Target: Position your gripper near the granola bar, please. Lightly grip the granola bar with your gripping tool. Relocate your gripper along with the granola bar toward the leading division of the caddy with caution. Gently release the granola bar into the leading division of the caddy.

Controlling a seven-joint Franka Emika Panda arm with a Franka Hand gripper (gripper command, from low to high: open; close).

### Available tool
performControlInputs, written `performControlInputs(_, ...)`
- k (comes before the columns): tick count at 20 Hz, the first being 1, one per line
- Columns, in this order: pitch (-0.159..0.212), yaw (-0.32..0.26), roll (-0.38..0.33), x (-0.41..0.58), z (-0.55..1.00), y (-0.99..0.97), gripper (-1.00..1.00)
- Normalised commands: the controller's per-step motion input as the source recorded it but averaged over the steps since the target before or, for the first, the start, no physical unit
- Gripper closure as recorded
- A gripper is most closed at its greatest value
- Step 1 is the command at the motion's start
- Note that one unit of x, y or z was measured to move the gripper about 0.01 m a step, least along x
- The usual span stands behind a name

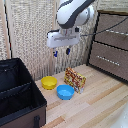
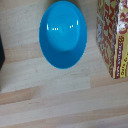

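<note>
The granola bar box (image 1: 75,78), printed in yellow, red and brown, stands on the wooden table at the exterior view's right of the bowls. It also shows at the edge of the wrist view (image 2: 113,35). My gripper (image 1: 61,52) hangs high above the bowls, up and to the exterior view's left of the box, with its blue-tipped fingers apart and empty. The black caddy (image 1: 20,100) sits at the exterior view's left, its dividers visible; the front-most compartment (image 1: 17,102) looks empty. My fingers do not show in the wrist view.
A yellow bowl (image 1: 49,82) and a blue bowl (image 1: 65,92) lie between the caddy and the box; the blue bowl shows in the wrist view (image 2: 62,32). A brown drawer cabinet (image 1: 111,42) stands at the back right.
</note>
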Motion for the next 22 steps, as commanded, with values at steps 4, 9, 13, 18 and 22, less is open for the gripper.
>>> performControlInputs(4, -0.004, -0.013, 0.075, 0.037, -0.18, -0.88, -1.00)
performControlInputs(9, -0.002, -0.013, 0.085, 0.000, -0.23, -1.00, -1.00)
performControlInputs(13, -0.001, -0.008, 0.055, -0.037, -0.23, -0.64, -1.00)
performControlInputs(18, 0.036, 0.000, -0.015, -0.105, -0.32, -0.01, -1.00)
performControlInputs(22, 0.039, 0.005, -0.050, -0.046, -0.38, 0.04, -1.00)
